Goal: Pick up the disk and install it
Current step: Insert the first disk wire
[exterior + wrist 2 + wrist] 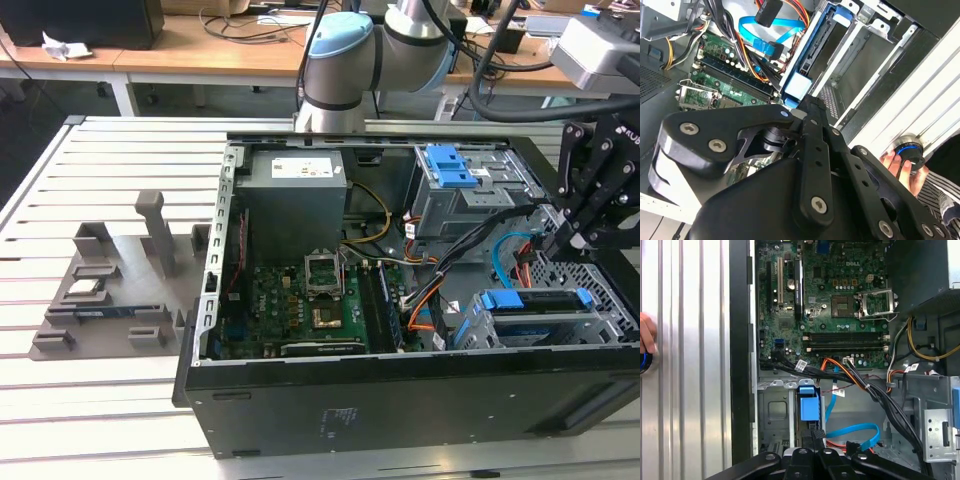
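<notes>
Closest to the wrist cameras, the end effector (815, 436) hangs over the lower drive cage (600, 310) at the front corner of the open computer case (400, 400). Its tip is in the air above the blue plastic tab of the disk (808, 406). From these angles it looks neither clamped on that tab nor touching it. The disk (530, 301) is not out on the table. It stands on edge in its bright blue frame, down inside the cage's slot, and in the second wrist view its silver side (810, 55) runs deep into the bay. Judging from that, the pick-up is done and the disk is in its place or very nearly so. What cannot be confirmed is whether it is pushed fully home and latched. No cable appears plugged into it, and a loose blue data cable (856, 432) curls just beside the cage. Beyond that lie the motherboard (840, 300), the upper bay with its blue latch piece (450, 165) and the grey power-supply box (295, 200). Outside the case, a person's hand (646, 335) rests on a blue-ringed button (909, 152) on the slatted table (100, 160). Farther off on the table sits a grey fixture tray (110, 290).
</notes>
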{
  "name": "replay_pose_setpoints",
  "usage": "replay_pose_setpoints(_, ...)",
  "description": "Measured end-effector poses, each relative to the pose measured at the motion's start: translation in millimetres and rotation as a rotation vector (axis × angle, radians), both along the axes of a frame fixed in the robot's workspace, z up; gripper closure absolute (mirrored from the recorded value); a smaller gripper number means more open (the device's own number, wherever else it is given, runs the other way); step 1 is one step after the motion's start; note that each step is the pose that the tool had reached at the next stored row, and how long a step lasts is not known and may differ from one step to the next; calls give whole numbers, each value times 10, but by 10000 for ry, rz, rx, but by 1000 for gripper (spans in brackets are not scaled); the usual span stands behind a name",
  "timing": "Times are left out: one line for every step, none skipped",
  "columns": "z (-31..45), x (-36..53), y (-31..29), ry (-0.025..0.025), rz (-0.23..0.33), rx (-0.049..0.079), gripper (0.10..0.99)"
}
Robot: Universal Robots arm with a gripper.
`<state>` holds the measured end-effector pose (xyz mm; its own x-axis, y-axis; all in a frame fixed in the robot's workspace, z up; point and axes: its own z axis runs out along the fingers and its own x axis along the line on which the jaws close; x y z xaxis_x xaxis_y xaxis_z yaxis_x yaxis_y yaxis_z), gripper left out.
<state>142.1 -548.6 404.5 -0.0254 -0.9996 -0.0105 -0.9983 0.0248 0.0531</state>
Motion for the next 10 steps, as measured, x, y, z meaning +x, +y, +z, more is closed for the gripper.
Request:
replay_pose_setpoints(0, 13, 0, 0, -1, 0, 980)
replay_pose_setpoints(0, 31, 2, 0, -1, 0, 980)
replay_pose_setpoints(0, 65, 7, 0, -1, -1, 980)
replay_pose_setpoints(-1, 106, 18, 0, 0, -1, 980)
replay_pose_setpoints(-4, 152, 38, 0, 0, 0, 980)
replay_pose_setpoints(-9, 205, 75, 0, -1, 0, 980)
replay_pose_setpoints(-16, 234, 109, 0, 0, -1, 980)
replay_pose_setpoints(-26, 251, 136, 0, 0, 1, 980)
replay_pose_setpoints(-32, 261, 154, 1, 0, 2, 980)
replay_pose_setpoints(-69, 303, 229, 6, 0, -1, 980)
